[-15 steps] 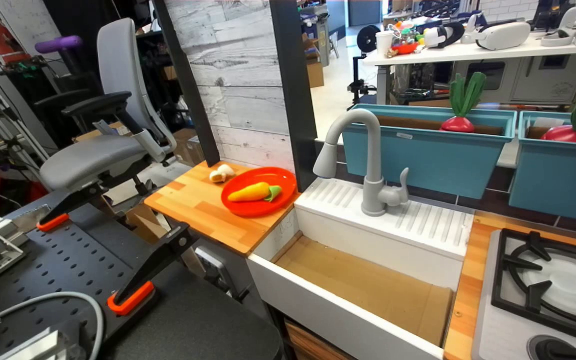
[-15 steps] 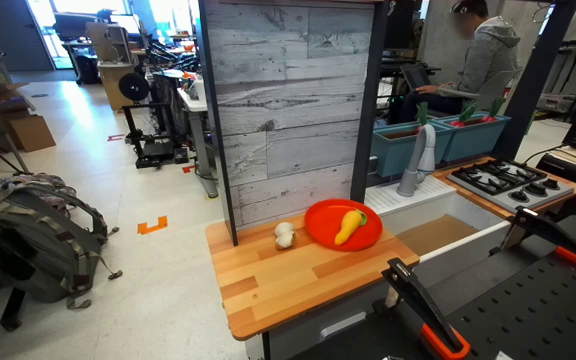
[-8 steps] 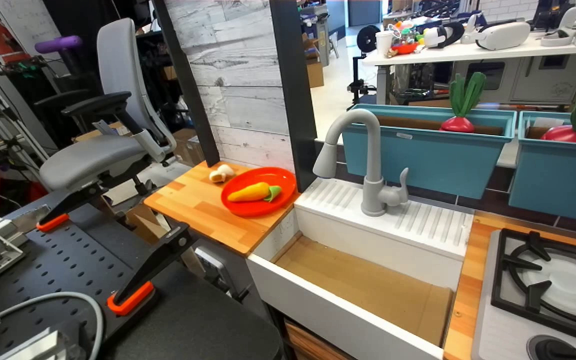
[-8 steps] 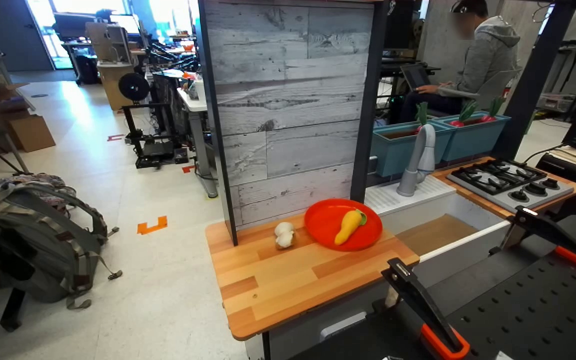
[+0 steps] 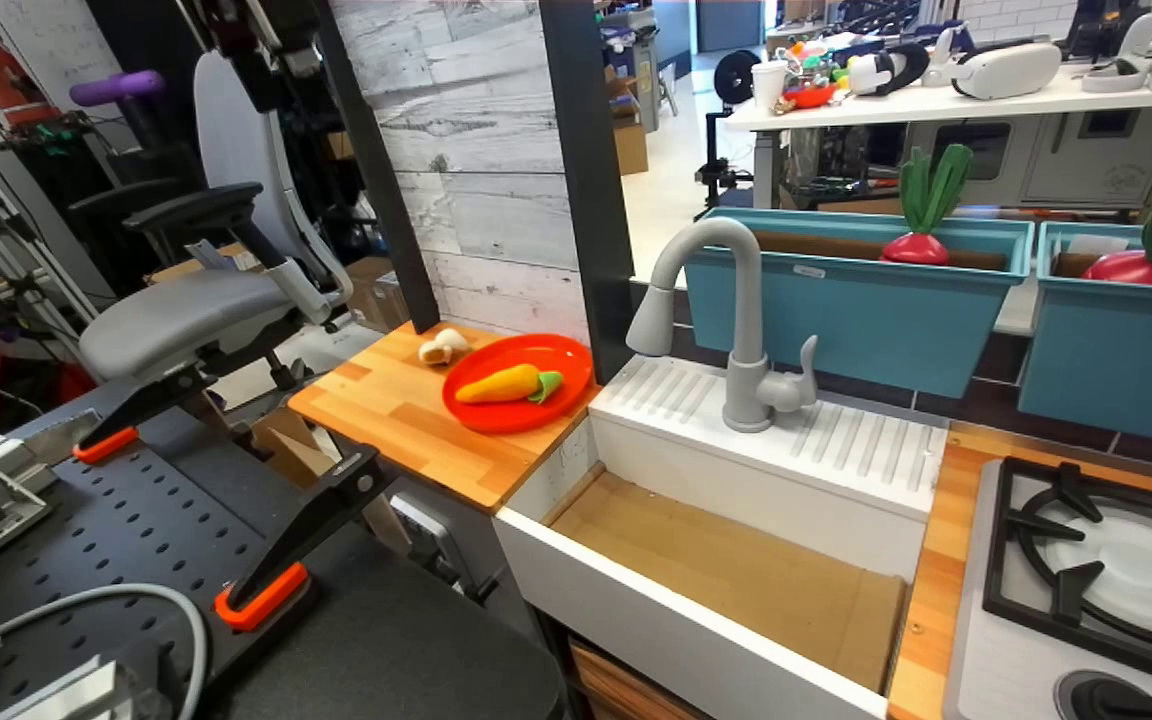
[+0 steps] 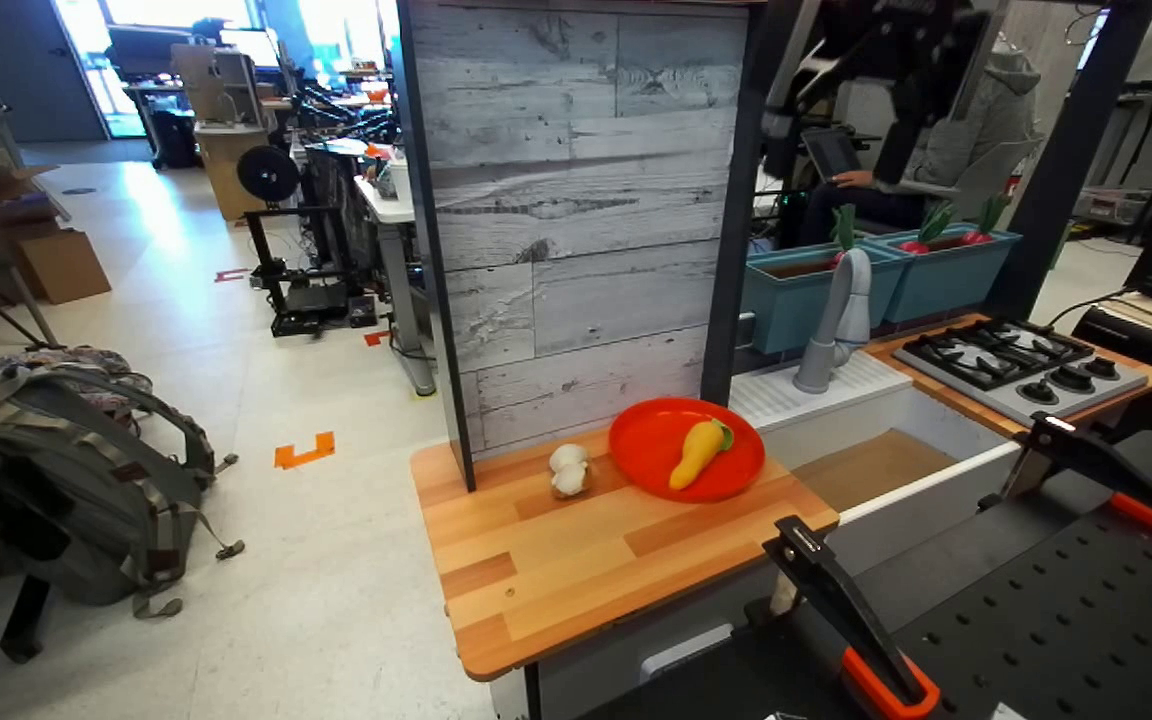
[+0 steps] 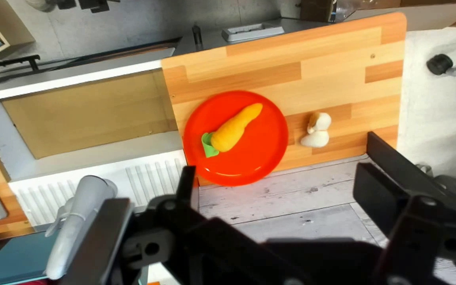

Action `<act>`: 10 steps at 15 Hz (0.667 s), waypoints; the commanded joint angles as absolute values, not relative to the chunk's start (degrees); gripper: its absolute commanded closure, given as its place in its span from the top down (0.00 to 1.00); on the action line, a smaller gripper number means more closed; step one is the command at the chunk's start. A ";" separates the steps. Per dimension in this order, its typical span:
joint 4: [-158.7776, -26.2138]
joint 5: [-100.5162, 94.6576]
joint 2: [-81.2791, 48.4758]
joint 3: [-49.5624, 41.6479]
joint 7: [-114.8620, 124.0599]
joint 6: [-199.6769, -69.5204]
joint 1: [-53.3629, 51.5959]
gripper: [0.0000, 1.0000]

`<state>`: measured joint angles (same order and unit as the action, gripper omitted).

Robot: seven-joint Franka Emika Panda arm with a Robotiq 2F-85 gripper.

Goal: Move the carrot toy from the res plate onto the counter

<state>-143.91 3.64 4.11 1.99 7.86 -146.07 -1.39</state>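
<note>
Since half a second ago the gripper (image 6: 836, 160) has swung into sight at the top of both exterior views, high and well apart from everything; the plate (image 7: 259, 154) and carrot (image 7: 234, 130) sit where they were. In my wrist view the fingers (image 7: 378, 194) are spread wide, one coming in at 8 o'clock, one at 4, with nothing held between them.

The carrot lies wholly on the plate, green top toward 8 o'clock, tip toward 1 or 2. So I take the step in hand to be the approach: no grasp made, and the lift and set-down onto the bench (image 7: 339, 79) yet to come.

For the next move, I judge I must ease toward 11 o'clock in the wrist view, bringing the gap over the carrot's thick part, then come down. It runs more along the line between the fingers than across it, so I'd also turn the wrist until they can close on its sides. Pressing the plate's rim could tip or slide it.

For the set-down I favour the bench at 1 to 2 o'clock from the plate, keeping off the white toy (image 7: 317, 138) at 3, the panel (image 6: 586, 250) at 5 and the sink (image 7: 113, 153) at 9.
</note>
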 commanded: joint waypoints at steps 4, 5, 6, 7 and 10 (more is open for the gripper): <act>-134.84 2.69 -16.91 2.00 15.48 -158.74 -3.21 1.00; -133.19 2.72 -19.50 1.55 16.22 -159.19 -3.55 1.00; -131.50 3.11 -21.90 1.28 16.56 -159.20 -3.77 1.00; -129.47 3.29 -24.75 0.87 17.06 -159.15 -3.98 1.00; -123.86 3.96 -31.54 -0.19 18.12 -157.51 -4.43 1.00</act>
<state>-130.30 3.05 -24.62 1.66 16.58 -158.14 -2.78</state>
